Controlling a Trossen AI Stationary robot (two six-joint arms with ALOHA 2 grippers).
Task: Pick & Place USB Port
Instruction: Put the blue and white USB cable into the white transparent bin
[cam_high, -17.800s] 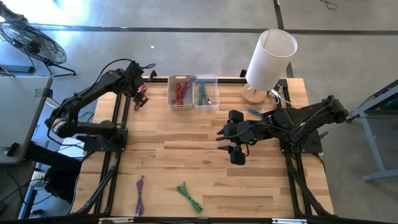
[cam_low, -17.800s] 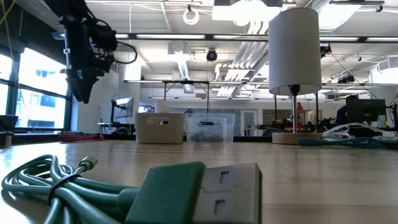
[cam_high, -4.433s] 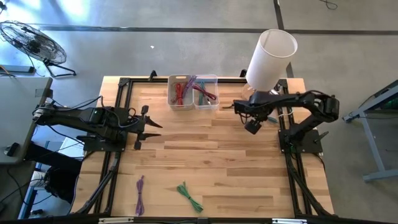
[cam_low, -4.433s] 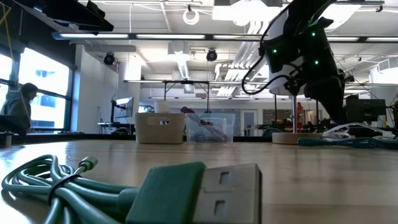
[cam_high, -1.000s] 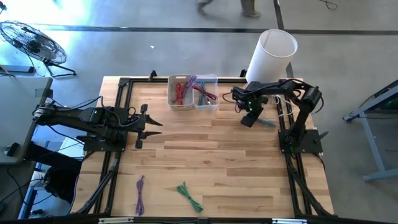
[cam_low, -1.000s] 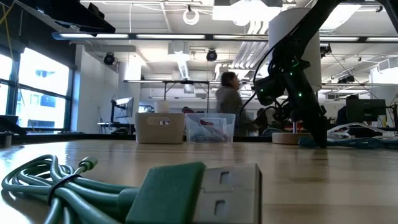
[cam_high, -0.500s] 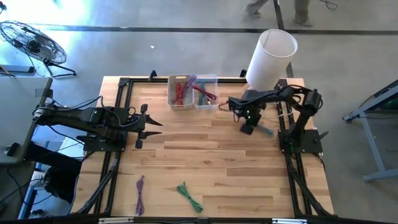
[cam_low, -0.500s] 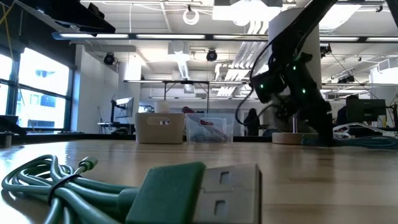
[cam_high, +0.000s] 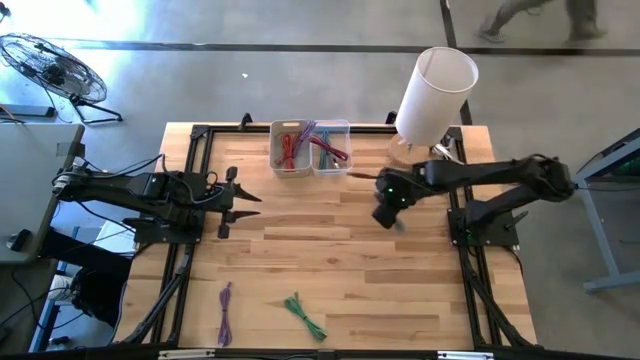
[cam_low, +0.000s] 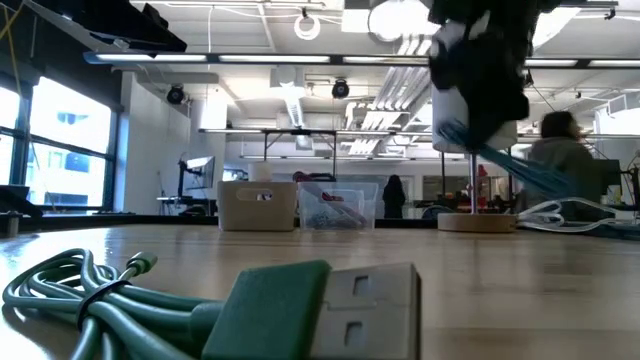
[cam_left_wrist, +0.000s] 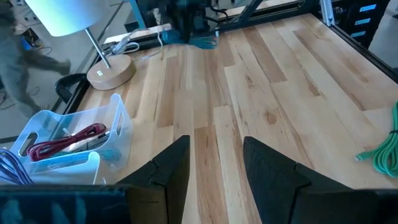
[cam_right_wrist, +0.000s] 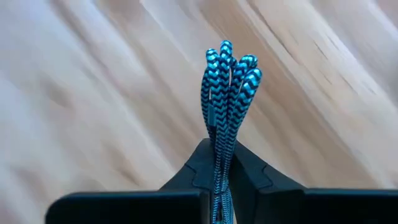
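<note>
My right gripper (cam_right_wrist: 219, 177) pinches one blue cable (cam_right_wrist: 225, 99); my left gripper (cam_left_wrist: 214, 165) gapes empty; two bins (cam_high: 310, 147), two cables (cam_high: 264, 312) remain

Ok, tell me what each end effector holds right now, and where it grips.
The right end effector pinches a bundled blue braided USB cable just below its looped end. The left end effector is open and holds nothing.

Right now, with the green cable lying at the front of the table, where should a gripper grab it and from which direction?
Judging by its pose, take the green cable across the middle of its bundle, where the strands lie bound together, coming straight down from above. It lies flat on the table as a narrow, elongated coil, so fingers closing across its short width should catch every strand. The plug end looks blockier and likelier to slip.
</note>
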